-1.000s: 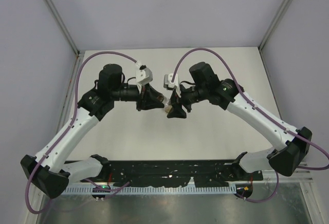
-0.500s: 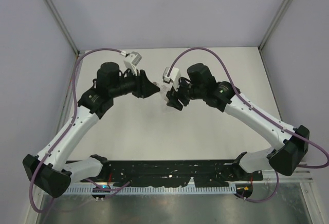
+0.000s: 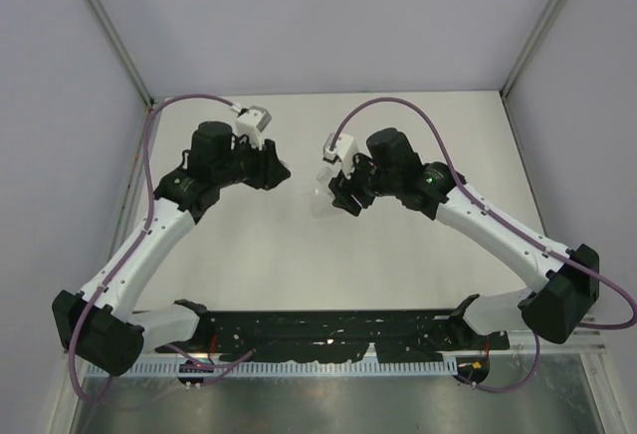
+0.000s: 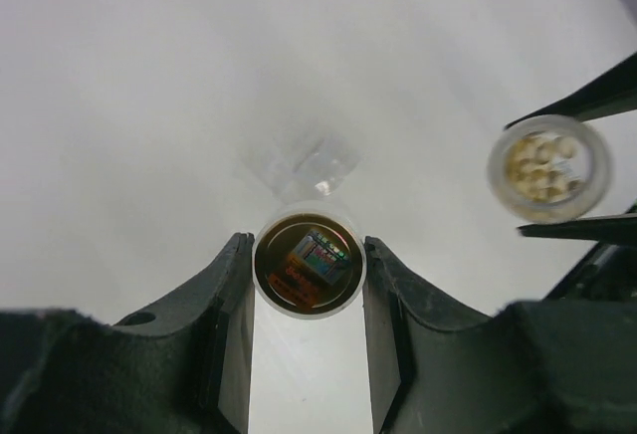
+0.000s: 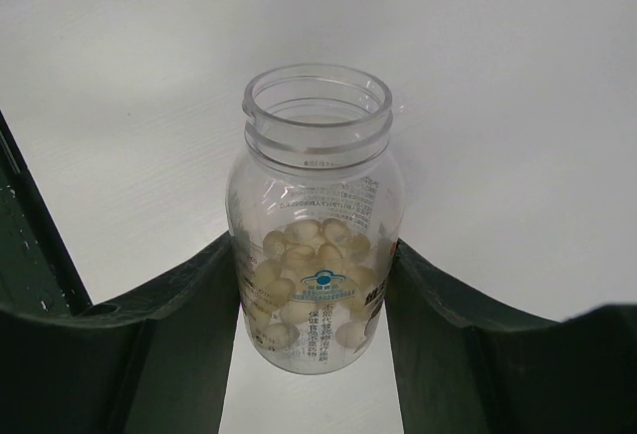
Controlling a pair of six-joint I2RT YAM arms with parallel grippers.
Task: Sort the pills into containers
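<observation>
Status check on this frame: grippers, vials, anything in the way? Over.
Left gripper shut on small round lid, amber-looking inside. Right gripper shut on uncapped clear plastic vial, pale tan pills inside. Nothing between the lid and the vial.

Open clear vial [image 5: 317, 170] of pale pills [image 5: 304, 275]; lid, amber inside [image 4: 309, 272].

Bench [image 3: 299, 265]: white, matte, evenly lit. Walls [image 3: 318, 16]: pale lavender-grey panels stood left, far and right. Metal posts [image 3: 111, 31] rose at both far corners.
</observation>
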